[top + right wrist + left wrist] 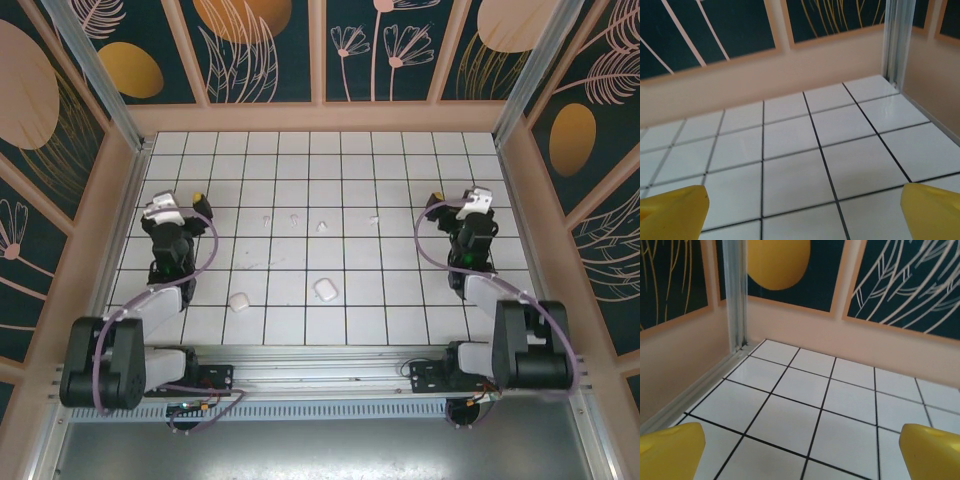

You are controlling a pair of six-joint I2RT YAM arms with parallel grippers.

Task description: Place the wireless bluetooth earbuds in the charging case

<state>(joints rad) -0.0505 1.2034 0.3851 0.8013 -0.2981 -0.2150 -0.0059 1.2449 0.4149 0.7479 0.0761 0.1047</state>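
Observation:
Several tiny white earbuds lie in a loose row on the tiled floor in the top view, from one (pixel 267 220) on the left to one (pixel 374 220) on the right. Two white rounded charging cases sit nearer the arms, one (pixel 238 300) to the left and one (pixel 325 289) at the centre. My left gripper (pixel 182 200) stands open at the left of the row, well apart from it, with bare tiles between its yellow fingertips (pixel 670 450). My right gripper (pixel 455 198) stands open at the right of the row, its yellow fingertips (pixel 675 207) wide apart over bare tiles.
The white tiled floor (pixel 340 160) is boxed in by peach walls with dark patterned panels. An aluminium corner post (pixel 735 295) rises ahead of the left gripper, another (pixel 897 40) ahead of the right. The arm bases sit on a rail (pixel 320 365) at the near edge.

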